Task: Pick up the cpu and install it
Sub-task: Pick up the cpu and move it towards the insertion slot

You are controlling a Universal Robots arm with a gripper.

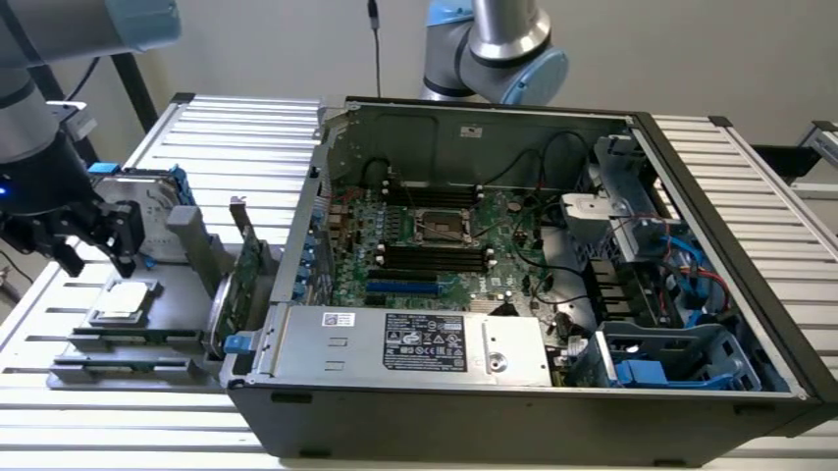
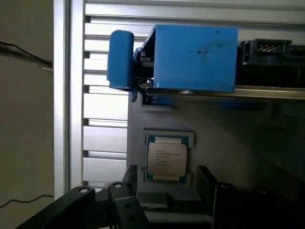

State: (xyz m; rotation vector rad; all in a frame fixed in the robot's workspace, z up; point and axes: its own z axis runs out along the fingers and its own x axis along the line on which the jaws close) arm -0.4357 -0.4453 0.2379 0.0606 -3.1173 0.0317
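Observation:
The cpu (image 1: 122,299) is a small square chip with a silver top, lying flat in a grey holder (image 1: 98,339) on the slatted table, at the exterior view's left. My gripper (image 1: 94,257) hangs just above and slightly behind it, open, with nothing between its black fingers (image 1: 125,240). In the wrist view the cpu (image 2: 166,160) lies in its recess just ahead of the gripper (image 2: 167,210). The open computer case (image 1: 733,226) shows the motherboard with its bare cpu socket (image 1: 443,226) in the middle.
A silver hard drive with blue rails (image 1: 141,196) stands behind the cpu holder; its blue rail (image 2: 190,57) is in the wrist view. A green expansion card (image 1: 235,285) stands upright between the holder and the case. A second arm (image 1: 504,49) rises behind the case.

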